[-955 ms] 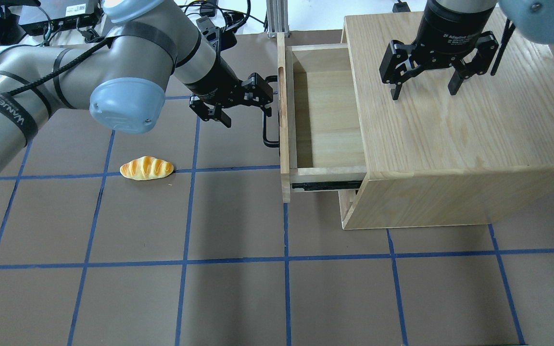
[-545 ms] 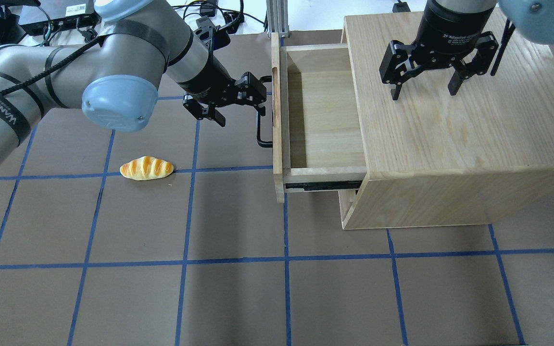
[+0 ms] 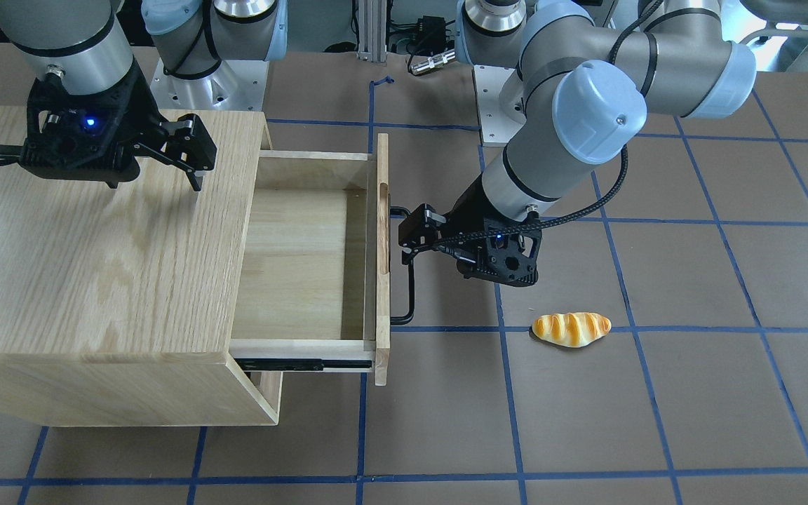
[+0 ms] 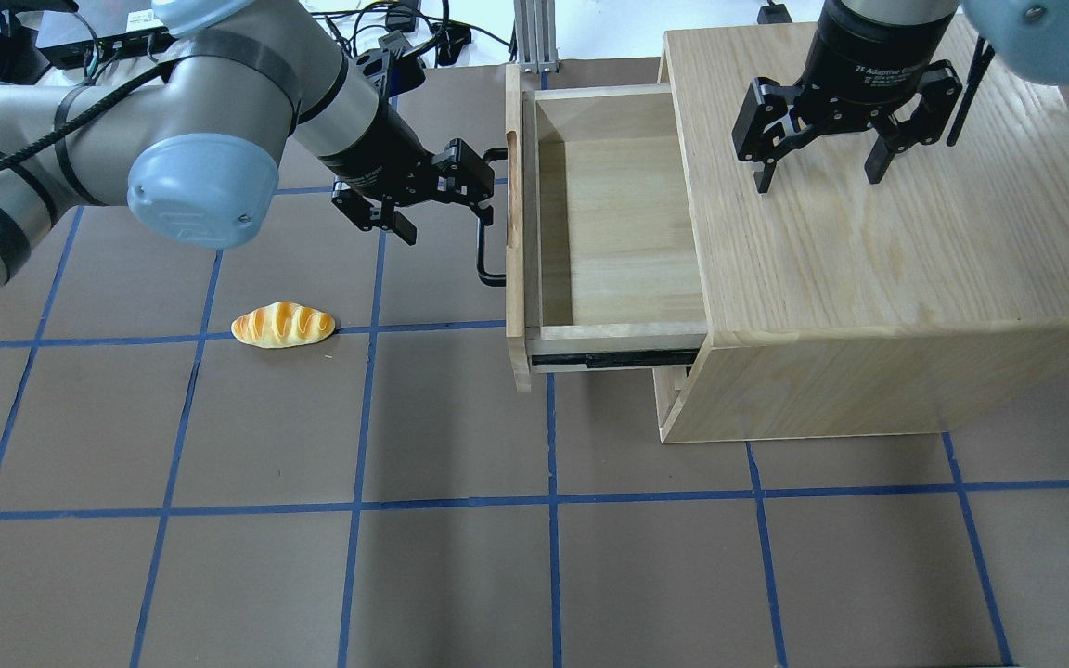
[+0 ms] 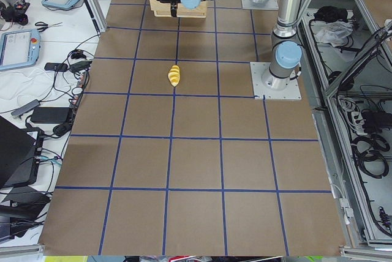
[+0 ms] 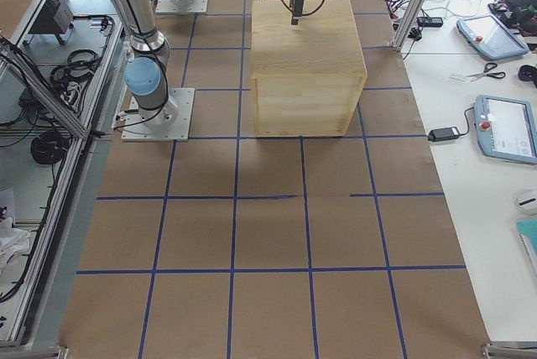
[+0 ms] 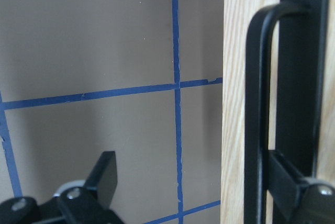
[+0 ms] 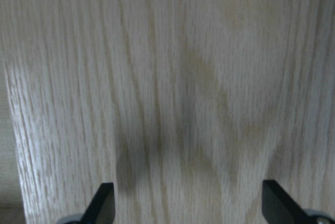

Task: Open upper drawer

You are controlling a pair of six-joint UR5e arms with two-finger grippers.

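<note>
Now left end effector (image 4: 449, 221) has pulled the upper drawer (image 4: 609, 232) farther out.

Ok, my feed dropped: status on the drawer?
Left hand open, one finger hooked behind the handle. Right hand open above the cabinet. Drawer well out. Roll lies clear of its path.
</note>
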